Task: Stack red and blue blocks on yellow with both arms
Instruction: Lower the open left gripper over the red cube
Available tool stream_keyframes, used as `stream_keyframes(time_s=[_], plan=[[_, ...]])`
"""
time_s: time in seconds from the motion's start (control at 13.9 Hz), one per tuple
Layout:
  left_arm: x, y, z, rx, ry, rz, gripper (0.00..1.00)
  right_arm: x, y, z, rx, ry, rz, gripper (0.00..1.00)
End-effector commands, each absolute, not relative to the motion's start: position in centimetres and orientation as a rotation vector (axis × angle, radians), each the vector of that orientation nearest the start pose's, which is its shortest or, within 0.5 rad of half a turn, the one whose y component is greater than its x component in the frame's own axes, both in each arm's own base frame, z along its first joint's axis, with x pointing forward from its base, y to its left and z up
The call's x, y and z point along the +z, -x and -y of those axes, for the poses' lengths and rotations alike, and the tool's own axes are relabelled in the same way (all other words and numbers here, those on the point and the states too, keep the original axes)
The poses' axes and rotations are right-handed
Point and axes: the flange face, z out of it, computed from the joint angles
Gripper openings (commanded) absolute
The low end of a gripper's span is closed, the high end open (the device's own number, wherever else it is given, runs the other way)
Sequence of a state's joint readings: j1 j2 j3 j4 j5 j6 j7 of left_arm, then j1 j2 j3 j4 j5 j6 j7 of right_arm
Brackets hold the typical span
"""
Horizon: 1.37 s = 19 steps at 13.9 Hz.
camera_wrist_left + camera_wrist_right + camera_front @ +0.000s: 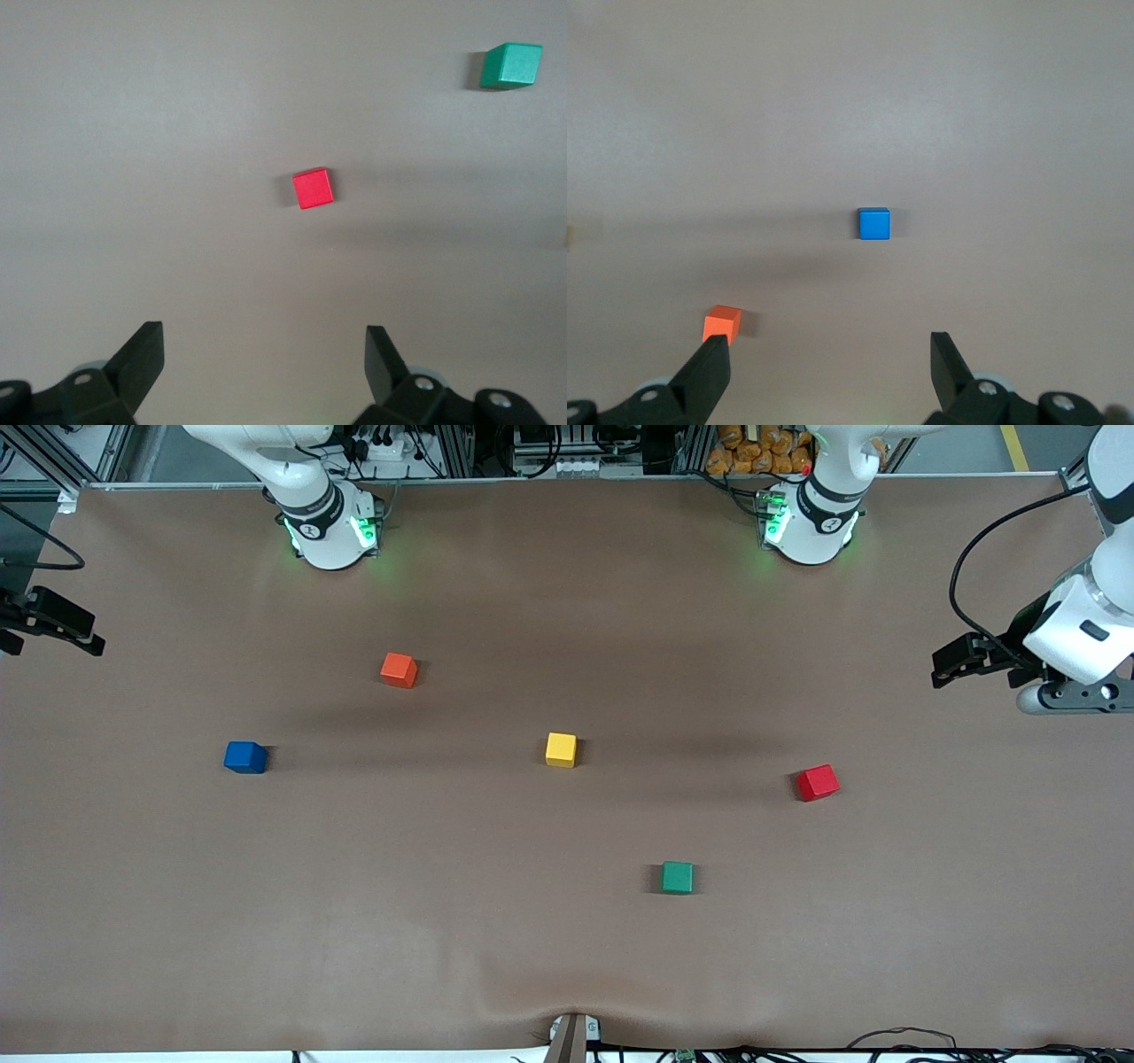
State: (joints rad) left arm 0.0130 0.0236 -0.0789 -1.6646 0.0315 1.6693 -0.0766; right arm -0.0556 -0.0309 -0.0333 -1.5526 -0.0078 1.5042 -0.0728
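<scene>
On the brown counter you see five small cubes, all lying apart from one another. The yellow cube sits near the middle. The blue cube lies toward the right arm's end of the counter, about as near the front camera as the yellow one. The red cube lies toward the left arm's end, slightly nearer the front camera than the yellow cube. An orange-red cube rests farther from the front camera than the blue cube, and a green cube lies nearest the front camera, between the yellow and red cubes. Your left claw hangs over the left arm's end of the counter, its fingers spread wide and holding nothing; its wrist view looks down on the red cube. Your right claw hangs at the counter's edge at the right arm's end, fingers likewise spread wide and empty, with the blue cube in its wrist view.
</scene>
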Motion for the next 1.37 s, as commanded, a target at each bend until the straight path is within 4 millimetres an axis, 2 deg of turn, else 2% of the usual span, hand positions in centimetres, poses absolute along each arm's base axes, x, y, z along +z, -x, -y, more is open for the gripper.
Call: stream_keyframes(time_s=[0.0, 0.43, 1.01, 1.3], plan=[[56.7, -57.4, 3.3, 0.002, 3.116, 0.030, 1.00, 64.8, -52.8, 5.0, 0.027, 3.128, -0.047, 1.00], [54.4, -59.1, 3.6, -0.013, 3.121, 0.026, 1.00, 64.8, -52.8, 5.0, 0.032, 3.127, -0.047, 1.00], [53.6, -59.3, 3.9, 0.011, 3.119, 0.018, 1.00, 64.8, -52.8, 5.1, 0.032, 3.127, -0.049, 1.00], [53.4, -59.2, 4.3, 0.025, 3.108, 0.113, 1.00, 64.8, -52.8, 5.2, 0.032, 3.127, -0.052, 1.00]])
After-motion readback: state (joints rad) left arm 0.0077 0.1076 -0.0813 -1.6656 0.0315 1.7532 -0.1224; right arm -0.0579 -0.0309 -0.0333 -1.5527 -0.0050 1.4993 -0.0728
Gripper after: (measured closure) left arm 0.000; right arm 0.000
